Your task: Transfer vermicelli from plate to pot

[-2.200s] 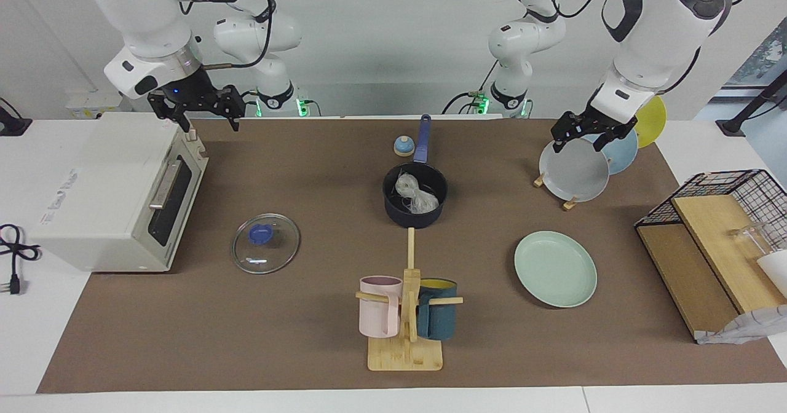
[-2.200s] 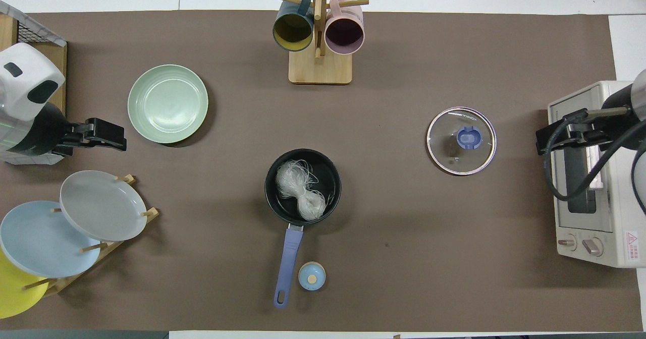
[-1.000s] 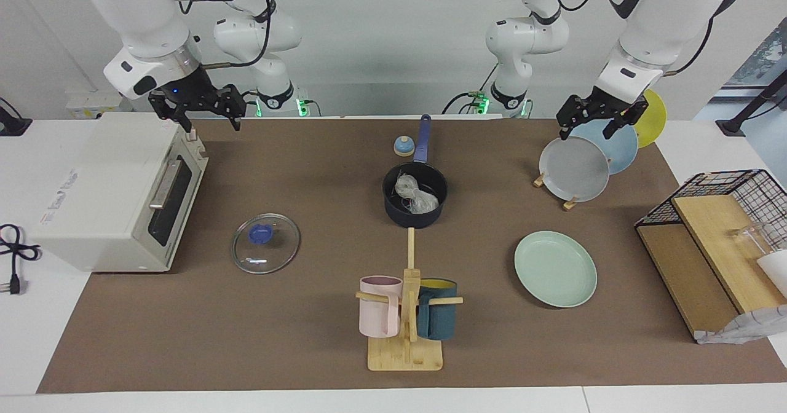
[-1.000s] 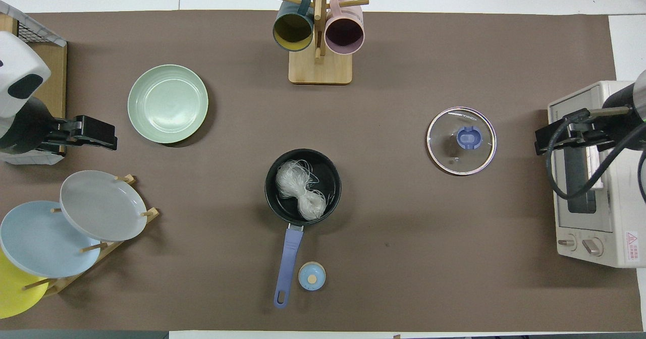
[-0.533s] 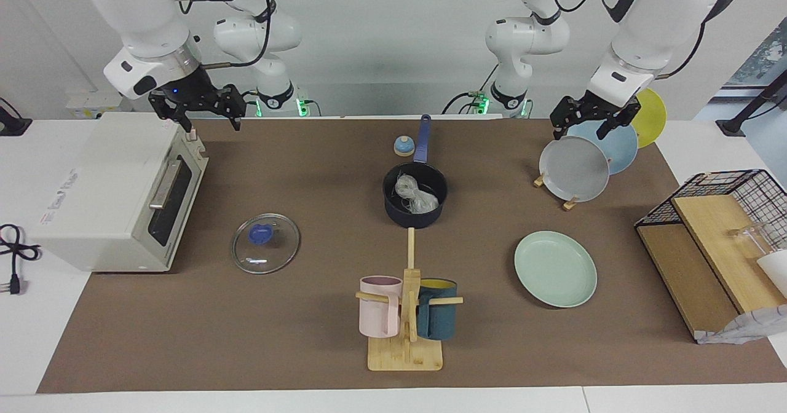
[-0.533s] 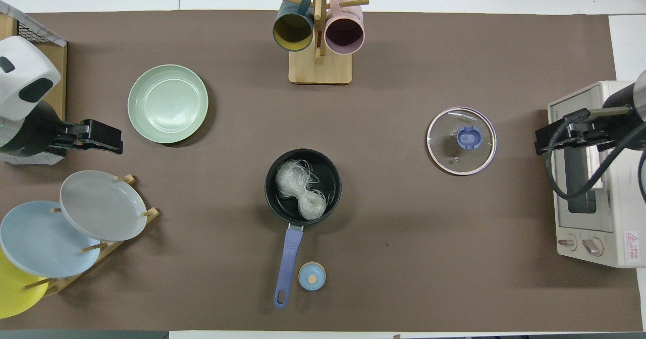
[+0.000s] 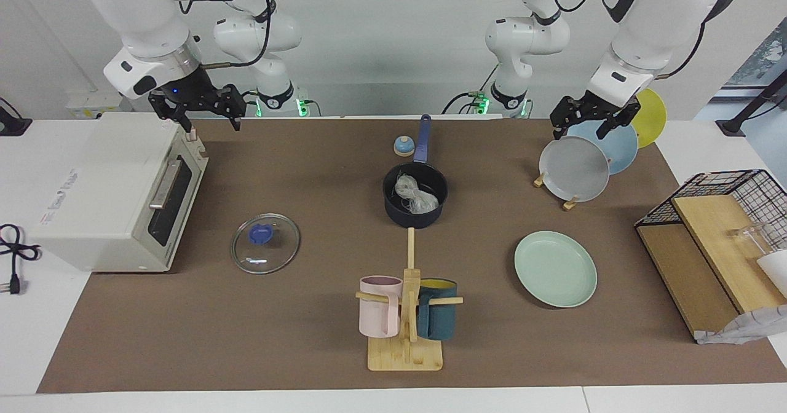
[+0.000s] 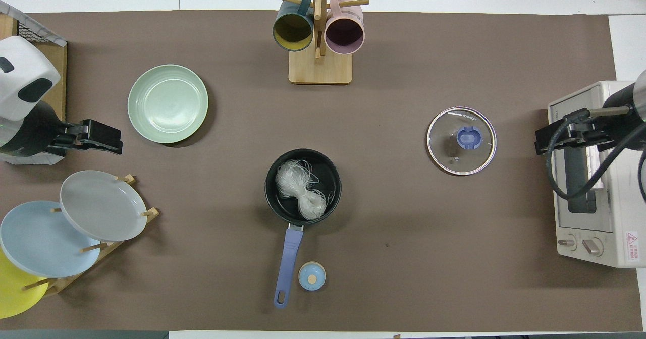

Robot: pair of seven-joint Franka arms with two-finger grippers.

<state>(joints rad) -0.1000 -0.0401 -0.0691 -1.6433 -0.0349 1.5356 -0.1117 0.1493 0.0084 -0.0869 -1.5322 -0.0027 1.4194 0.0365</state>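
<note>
Both grippers [image 7: 591, 123] [image 7: 195, 110] hang open, empty; whitish looped vermicelli [image 7: 415, 195] fills the dark pot [image 7: 414, 214].

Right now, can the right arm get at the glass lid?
Probably yes: the right gripper hangs open over the oven, and the lid lies uncovered beside the oven.

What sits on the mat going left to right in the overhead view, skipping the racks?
plate → pot holding the vermicelli → glass lid → toaster oven
</note>
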